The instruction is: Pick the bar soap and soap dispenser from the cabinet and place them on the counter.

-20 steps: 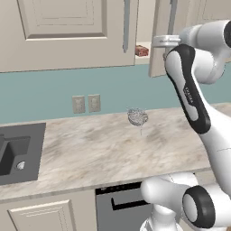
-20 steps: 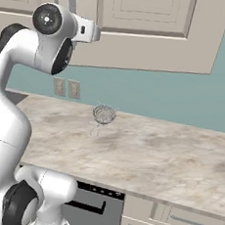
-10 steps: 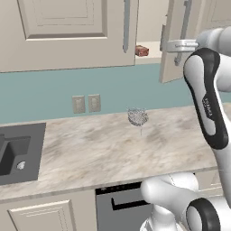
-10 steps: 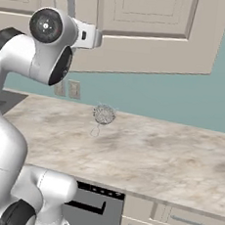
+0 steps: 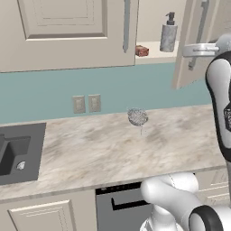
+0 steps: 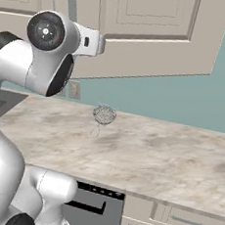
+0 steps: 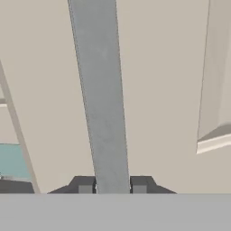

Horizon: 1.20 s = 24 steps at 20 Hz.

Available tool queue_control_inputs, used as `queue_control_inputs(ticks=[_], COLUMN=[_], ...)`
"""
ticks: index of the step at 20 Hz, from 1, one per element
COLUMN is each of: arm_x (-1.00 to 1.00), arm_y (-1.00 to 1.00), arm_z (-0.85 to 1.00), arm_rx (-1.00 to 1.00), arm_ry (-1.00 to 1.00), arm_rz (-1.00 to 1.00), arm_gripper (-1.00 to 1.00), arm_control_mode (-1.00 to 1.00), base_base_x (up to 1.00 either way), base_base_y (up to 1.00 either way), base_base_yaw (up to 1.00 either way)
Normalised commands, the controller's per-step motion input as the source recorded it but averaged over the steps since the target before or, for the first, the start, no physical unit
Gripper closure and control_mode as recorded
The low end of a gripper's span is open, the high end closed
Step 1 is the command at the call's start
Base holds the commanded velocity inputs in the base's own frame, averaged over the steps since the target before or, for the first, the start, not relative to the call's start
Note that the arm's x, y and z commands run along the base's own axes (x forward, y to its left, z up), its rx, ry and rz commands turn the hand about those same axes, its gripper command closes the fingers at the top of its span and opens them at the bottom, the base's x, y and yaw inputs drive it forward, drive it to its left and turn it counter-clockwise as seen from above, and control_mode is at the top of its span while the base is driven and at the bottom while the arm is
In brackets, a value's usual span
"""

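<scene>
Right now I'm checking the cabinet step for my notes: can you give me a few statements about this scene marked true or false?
1. The gripper is shut on the door handle of the cabinet. True.
2. The soap dispenser stands on the counter. False: it stands upright on the cabinet shelf.
3. The bar soap lies on the shelf, apart from the dispenser. True.
4. The wire-mesh ball sits in the sink. False: it sits on the counter, well away from the sink.
5. The right cabinet door is closed. False: it is swung open, so the shelf shows.
</scene>
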Motion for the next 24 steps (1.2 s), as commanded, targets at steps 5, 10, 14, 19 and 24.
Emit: queue_control_inputs(ticks=[5, 10, 14, 19, 24], arm_x=[-0.53, -0.52, -0.52, -0.47, -0.15], arm_y=[-0.32, -0.33, -0.34, -0.32, 0.00], arm_z=[-0.12, -0.13, -0.14, -0.13, -0.02], arm_rx=[0.00, 0.00, 0.00, 0.00, 0.00], arm_ry=[0.03, 0.03, 0.03, 0.03, 0.01], arm_rz=[0.01, 0.02, 0.02, 0.02, 0.01], arm_gripper=[1.00, 1.00, 1.00, 1.00, 1.00], arm_control_mode=[-1.00, -1.00, -1.00, -1.00, -1.00], base_base_x=[0.00, 0.00, 0.00, 0.00, 0.00], base_base_y=[0.00, 0.00, 0.00, 0.00, 0.00], base_base_yaw=[0.00, 0.00, 0.00, 0.00, 0.00])
